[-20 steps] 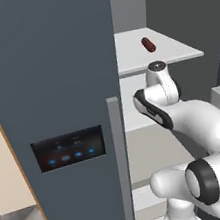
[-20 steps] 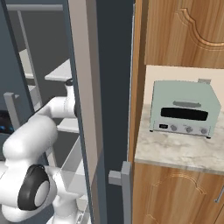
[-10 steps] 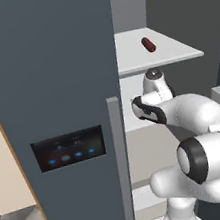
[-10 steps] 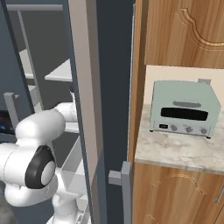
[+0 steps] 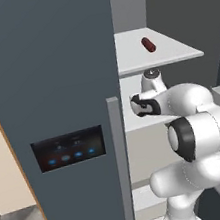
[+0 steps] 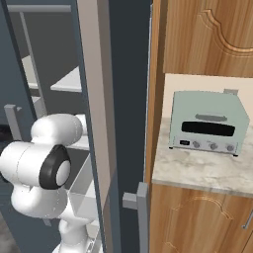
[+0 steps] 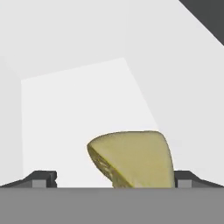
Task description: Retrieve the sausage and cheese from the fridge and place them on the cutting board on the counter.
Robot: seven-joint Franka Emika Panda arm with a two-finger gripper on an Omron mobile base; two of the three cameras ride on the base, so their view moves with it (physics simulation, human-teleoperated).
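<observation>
The dull yellow cheese (image 7: 131, 159) wedge lies on a pale fridge shelf (image 7: 87, 105), close in front of the hand. My gripper (image 7: 114, 181) is open, one fingertip on each side of the wedge, which sits nearer the right fingertip (image 7: 186, 179). I cannot tell whether that tip touches it. The dark red-brown sausage (image 5: 148, 45) rests on the upper shelf (image 5: 173, 53) of the slate-grey fridge (image 5: 53, 91), above my arm's wrist (image 5: 146, 103). The hand itself is hidden behind the fridge door. The cutting board is out of view.
The fridge door's long grey handle (image 5: 121, 156) and blue-lit panel (image 5: 68, 149) stand left of the arm. To the right of the fridge, a pale green toaster oven (image 6: 207, 123) sits on the stone counter (image 6: 197, 173) over wooden cabinets (image 6: 197, 222).
The arm has folded, its elbow rising, and the wrist has dropped slightly under the upper shelf. The sausage has not moved.
</observation>
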